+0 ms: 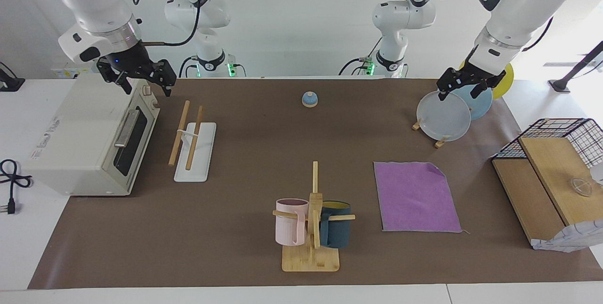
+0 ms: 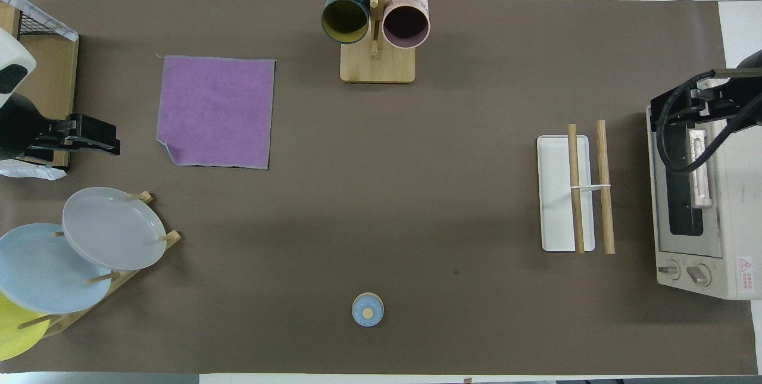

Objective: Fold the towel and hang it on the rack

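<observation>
While one towel [image 1: 416, 197] lies flat, one rack [image 1: 194, 140] stands.

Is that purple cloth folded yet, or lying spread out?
Spread out: the towel lies flat as one open square on the table, with just one corner turned over.

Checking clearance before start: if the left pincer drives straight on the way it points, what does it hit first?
Probably the towel's edge or the table just beside it: the left pincer, open, points down from high above. Depth is uncertain.
</observation>
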